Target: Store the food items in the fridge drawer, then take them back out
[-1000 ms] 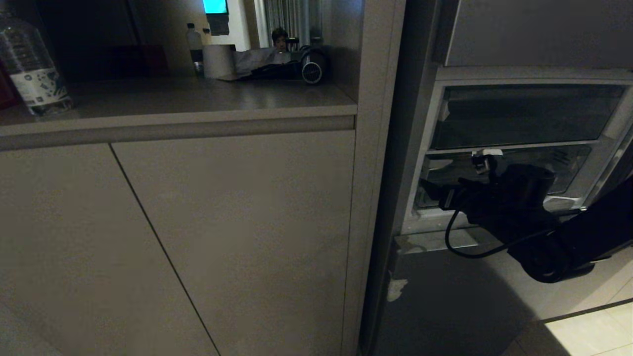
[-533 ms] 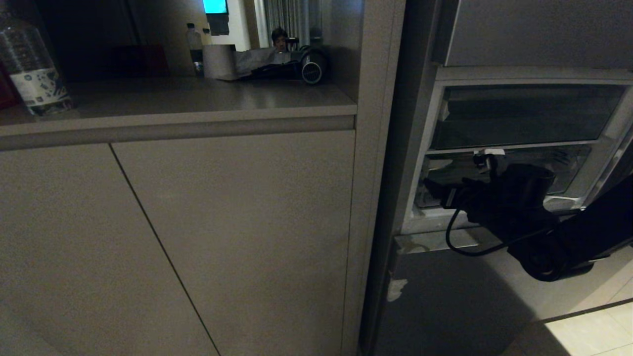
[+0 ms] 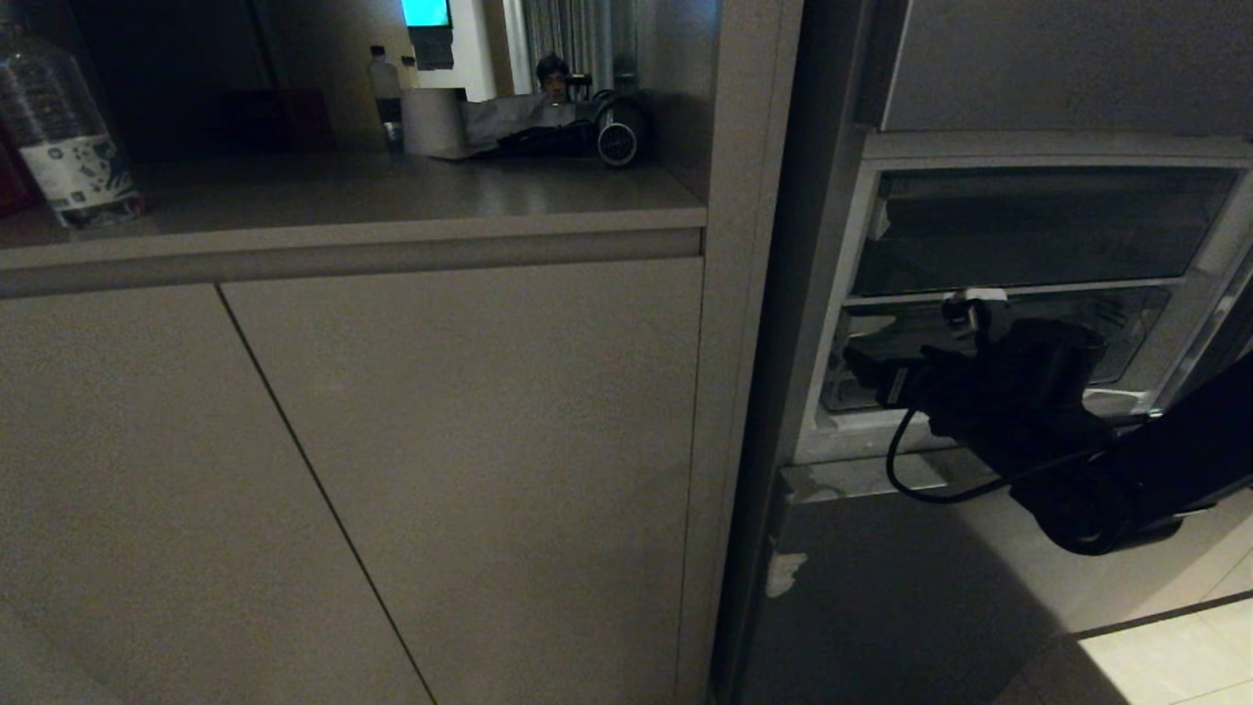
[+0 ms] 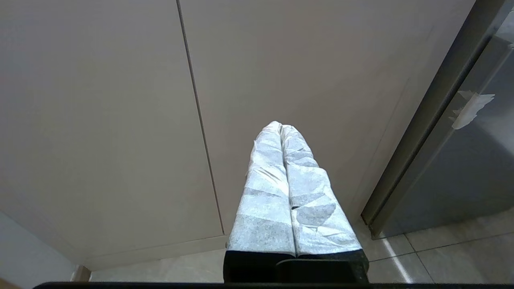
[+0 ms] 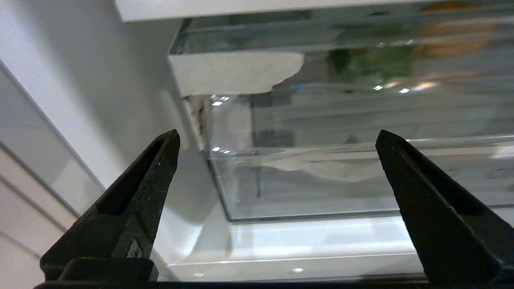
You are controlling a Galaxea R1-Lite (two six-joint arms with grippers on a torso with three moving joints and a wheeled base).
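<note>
My right gripper (image 5: pixel 277 136) is open, its two black fingers wide apart and empty, right in front of the clear fridge drawer (image 5: pixel 321 180). Through the ribbed plastic I make out a blurred dark green item (image 5: pixel 371 64) and a brown one (image 5: pixel 449 44) further inside, above and beyond the fingers. The head view shows my right arm (image 3: pixel 1038 401) reaching into the fridge's open lower compartment, in front of the drawer (image 3: pixel 1126 338). The left gripper (image 4: pixel 281 127) hangs parked before a beige cabinet door, with its white-wrapped fingers pressed together and nothing between them.
A beige cabinet (image 3: pixel 440 441) with a countertop stands to the left of the fridge. On the counter's far left is a clear water bottle (image 3: pixel 64 137). A roll and dark gear (image 3: pixel 548 127) lie at the back, with a person behind them. A fridge panel (image 3: pixel 930 607) and floor tiles (image 3: pixel 1165 666) lie below.
The right wrist has crept slightly to the right and up in front of the drawer. The gripper stays wide open, and nothing else has moved.
</note>
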